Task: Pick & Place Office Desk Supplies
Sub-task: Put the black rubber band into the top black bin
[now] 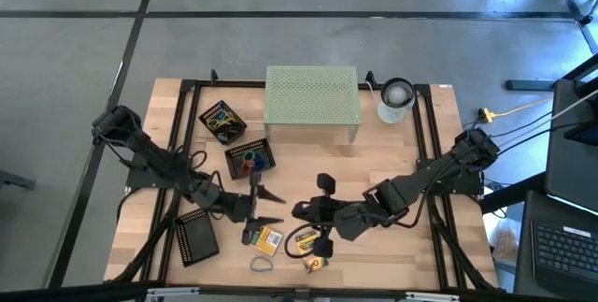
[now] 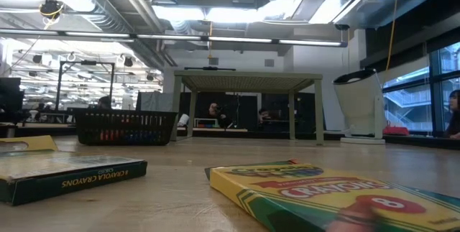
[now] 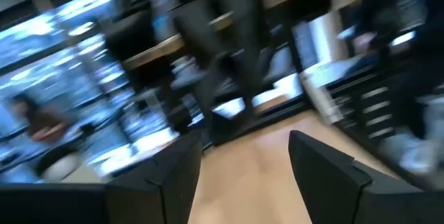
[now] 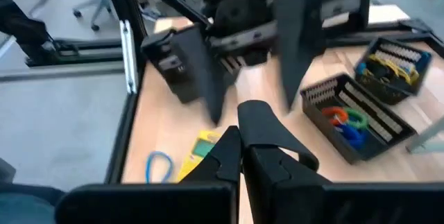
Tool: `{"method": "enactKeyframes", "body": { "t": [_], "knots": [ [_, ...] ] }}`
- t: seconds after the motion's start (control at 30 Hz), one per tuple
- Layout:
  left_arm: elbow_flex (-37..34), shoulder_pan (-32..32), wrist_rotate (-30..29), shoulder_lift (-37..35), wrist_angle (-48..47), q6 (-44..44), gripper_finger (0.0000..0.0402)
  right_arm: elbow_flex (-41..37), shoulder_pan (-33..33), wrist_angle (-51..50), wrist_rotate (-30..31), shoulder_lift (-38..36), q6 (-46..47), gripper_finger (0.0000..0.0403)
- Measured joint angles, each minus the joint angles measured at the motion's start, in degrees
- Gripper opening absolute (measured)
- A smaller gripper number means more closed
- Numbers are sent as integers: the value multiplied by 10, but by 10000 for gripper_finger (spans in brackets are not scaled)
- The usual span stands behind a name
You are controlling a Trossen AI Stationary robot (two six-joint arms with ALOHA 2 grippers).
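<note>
Two yellow-green crayon boxes (image 1: 265, 238) (image 1: 305, 238) lie flat on the wooden table near its front edge; the low view shows them close up (image 2: 72, 174) (image 2: 323, 196). A blue rubber-band loop (image 1: 262, 265) lies in front of them. My left gripper (image 1: 275, 207) stands open above the table just behind the left box, nothing between its fingers (image 3: 177, 175). My right gripper (image 1: 299, 210) is shut on a black loop, its tips (image 4: 243, 151) facing the left gripper from the right.
Two black mesh trays hold bands: one with yellow loops (image 1: 222, 121), one with coloured loops (image 1: 249, 158). A third black tray (image 1: 196, 238) sits front left. The pale green riser (image 1: 311, 104) and a white-grey cylinder (image 1: 396, 99) stand at the back.
</note>
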Motion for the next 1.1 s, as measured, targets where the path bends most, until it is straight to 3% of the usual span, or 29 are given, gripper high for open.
{"method": "enactKeyframes", "body": {
  "t": [0.13,0.43,0.67,1.1],
  "knots": [
    [0,1,69,4,8,0,209,0,-5,24,-11,8,-24,7],
    [0,1,74,4,20,-4,211,0,-21,76,-54,14,-60,7],
    [0,1,130,4,21,-5,206,0,-30,93,-56,14,-64,7],
    [0,3,122,4,41,-15,158,0,-41,118,-62,28,-81,7]
  ]
}}
